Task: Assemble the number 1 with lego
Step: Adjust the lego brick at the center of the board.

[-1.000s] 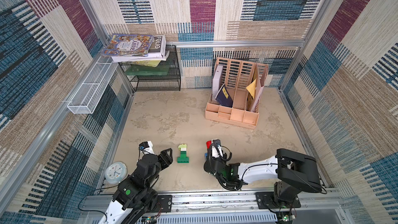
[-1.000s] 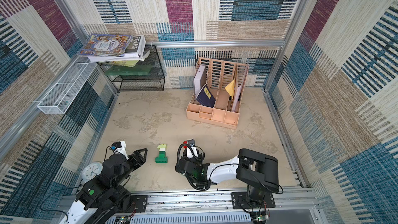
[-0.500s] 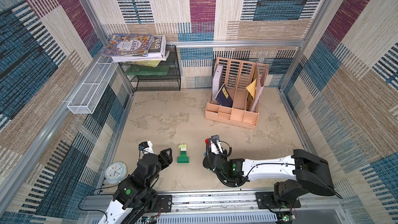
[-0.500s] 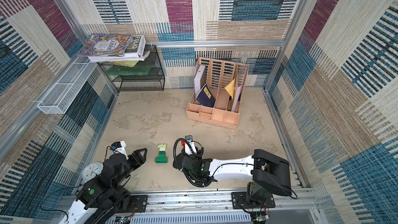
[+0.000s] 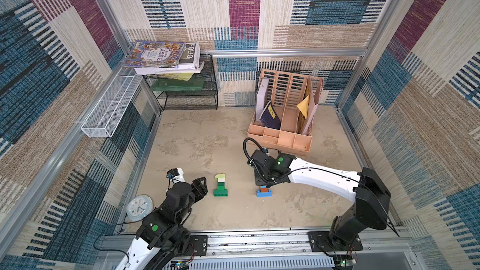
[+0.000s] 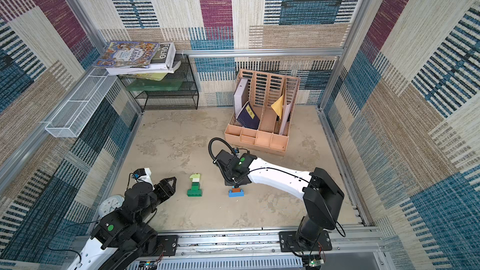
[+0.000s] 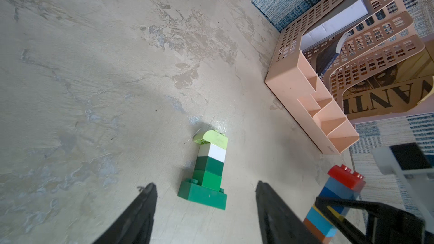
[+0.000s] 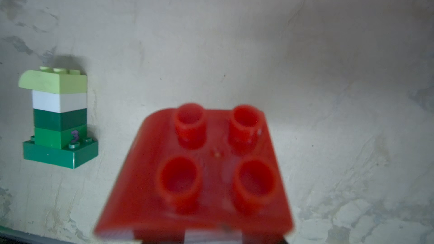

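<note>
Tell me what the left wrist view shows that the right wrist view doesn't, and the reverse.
Left wrist only: the organizer, and the lower bricks, blue, yellow and brown, under the red brick. Right wrist only: the red brick's four studs seen from above, and a "3" marked on the green stack. Both: the green stack, the red brick and the table.

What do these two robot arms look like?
The left arm and right arm both pair smooth white links with chunky black joints, each marked by a green dot. Thin black cables loop along them. The left gripper has black, pointed fingers.
</note>
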Action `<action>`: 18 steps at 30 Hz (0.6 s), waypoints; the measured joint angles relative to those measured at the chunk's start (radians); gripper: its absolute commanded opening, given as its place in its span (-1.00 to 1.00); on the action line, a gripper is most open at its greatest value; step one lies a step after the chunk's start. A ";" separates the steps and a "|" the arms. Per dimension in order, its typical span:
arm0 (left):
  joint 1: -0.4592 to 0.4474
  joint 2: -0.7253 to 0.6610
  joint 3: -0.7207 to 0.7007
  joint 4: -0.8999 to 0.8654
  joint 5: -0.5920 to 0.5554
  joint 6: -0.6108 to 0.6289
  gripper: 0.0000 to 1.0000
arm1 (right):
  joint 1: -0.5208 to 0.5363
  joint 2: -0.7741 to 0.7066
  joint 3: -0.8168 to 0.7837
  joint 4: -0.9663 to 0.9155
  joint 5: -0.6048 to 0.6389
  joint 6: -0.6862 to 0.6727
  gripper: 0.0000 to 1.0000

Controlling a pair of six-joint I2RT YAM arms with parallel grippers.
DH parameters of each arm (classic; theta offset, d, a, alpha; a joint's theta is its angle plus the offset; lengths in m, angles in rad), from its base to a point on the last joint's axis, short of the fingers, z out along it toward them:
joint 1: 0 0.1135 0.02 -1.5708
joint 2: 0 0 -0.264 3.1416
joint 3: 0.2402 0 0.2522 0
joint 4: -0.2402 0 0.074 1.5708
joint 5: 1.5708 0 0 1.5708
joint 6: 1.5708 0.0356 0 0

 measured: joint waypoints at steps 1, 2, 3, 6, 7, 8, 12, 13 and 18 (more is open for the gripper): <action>0.000 0.007 0.003 0.000 -0.002 0.000 0.39 | -0.015 0.017 0.017 -0.026 -0.029 -0.006 -1.00; 0.000 0.014 0.006 0.000 -0.005 0.000 0.39 | -0.029 0.037 0.039 -0.056 -0.053 -0.019 -1.00; 0.000 0.021 0.010 0.000 -0.006 0.000 0.39 | -0.039 0.057 0.060 -0.083 -0.077 -0.030 -1.00; 0.000 0.039 0.021 0.001 -0.019 0.000 0.39 | -0.067 0.121 0.121 -0.146 -0.141 -0.062 -0.98; 0.000 0.043 0.024 0.002 -0.020 0.000 0.39 | -0.075 0.140 0.136 -0.161 -0.149 -0.072 -0.98; 0.000 0.049 0.027 0.002 -0.024 0.000 0.39 | -0.084 0.161 0.151 -0.176 -0.152 -0.082 -0.97; 0.000 0.071 0.042 0.003 -0.034 0.000 0.39 | -0.120 0.235 0.202 -0.216 -0.169 -0.117 -0.96; 0.000 0.076 0.045 0.003 -0.039 0.000 0.39 | -0.128 0.250 0.212 -0.221 -0.172 -0.126 -0.94; 0.000 0.102 0.055 0.001 -0.050 0.000 0.38 | -0.166 0.338 0.262 -0.224 -0.188 -0.162 -0.84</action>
